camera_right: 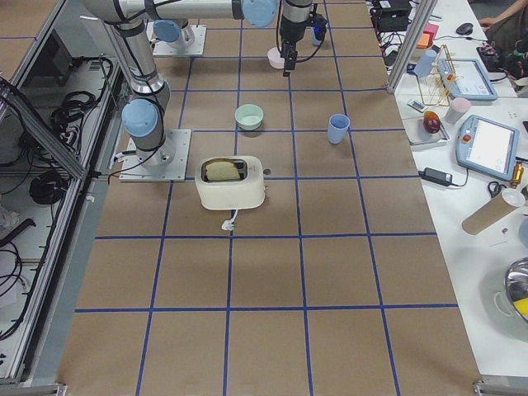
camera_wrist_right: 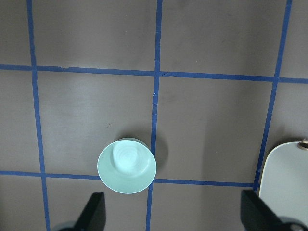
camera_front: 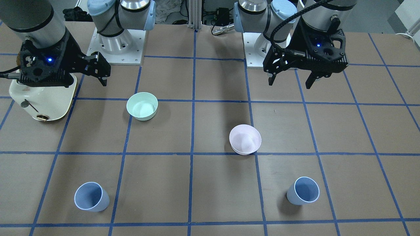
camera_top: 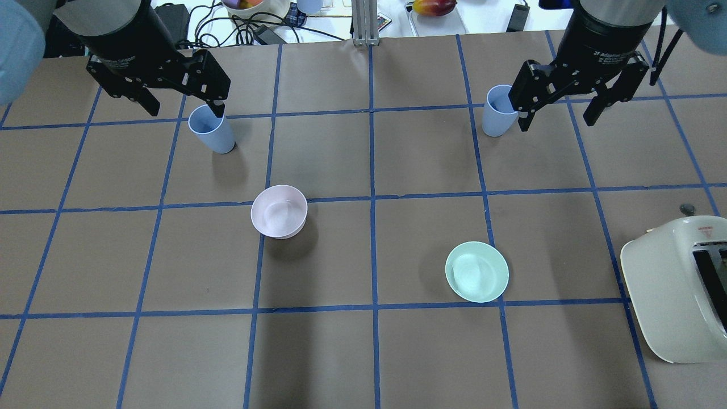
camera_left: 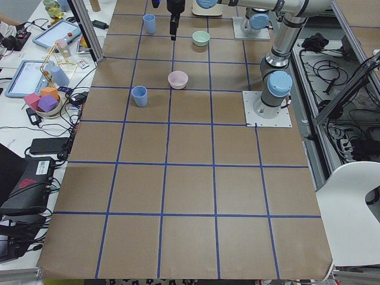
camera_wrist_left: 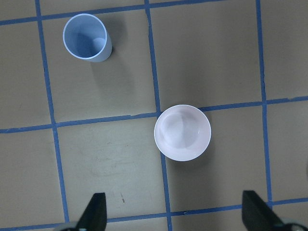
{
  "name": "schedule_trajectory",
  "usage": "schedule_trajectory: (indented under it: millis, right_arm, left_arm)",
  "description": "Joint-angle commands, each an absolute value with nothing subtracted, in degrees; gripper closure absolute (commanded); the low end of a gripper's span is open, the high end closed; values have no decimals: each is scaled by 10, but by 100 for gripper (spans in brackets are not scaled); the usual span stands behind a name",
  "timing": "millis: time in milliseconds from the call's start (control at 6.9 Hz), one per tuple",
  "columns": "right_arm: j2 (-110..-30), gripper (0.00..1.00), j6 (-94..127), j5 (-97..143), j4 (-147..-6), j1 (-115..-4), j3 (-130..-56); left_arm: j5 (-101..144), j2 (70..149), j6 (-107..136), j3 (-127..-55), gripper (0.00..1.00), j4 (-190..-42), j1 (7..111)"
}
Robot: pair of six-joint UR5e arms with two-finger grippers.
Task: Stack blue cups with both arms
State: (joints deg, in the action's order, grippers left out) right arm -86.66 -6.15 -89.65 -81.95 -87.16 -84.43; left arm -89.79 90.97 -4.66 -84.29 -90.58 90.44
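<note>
Two pale blue cups stand upright on the far side of the table: one on the left and one on the right. They also show in the front view, one on its right and one on its left. My left gripper hangs open and empty high above the table. Its wrist view shows the left cup ahead of the open fingers. My right gripper is open and empty, also high. No cup shows in the right wrist view.
A pale pink bowl sits left of centre and a mint-green bowl right of centre. A cream toaster stands at the right edge, with toast in it. Blue tape lines grid the brown table.
</note>
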Motion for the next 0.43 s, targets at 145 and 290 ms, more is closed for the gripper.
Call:
schedule_trajectory:
  millis: [145,290]
  right_arm:
    - [-867,0,-63,-896,-822,-872,-845]
    - [-867,0,-62,-896,-822,-871,-845]
  left_arm:
    - [-897,910,-47,-843,0,-906,904]
    - [-896,915,-48,-842,0,-904,904]
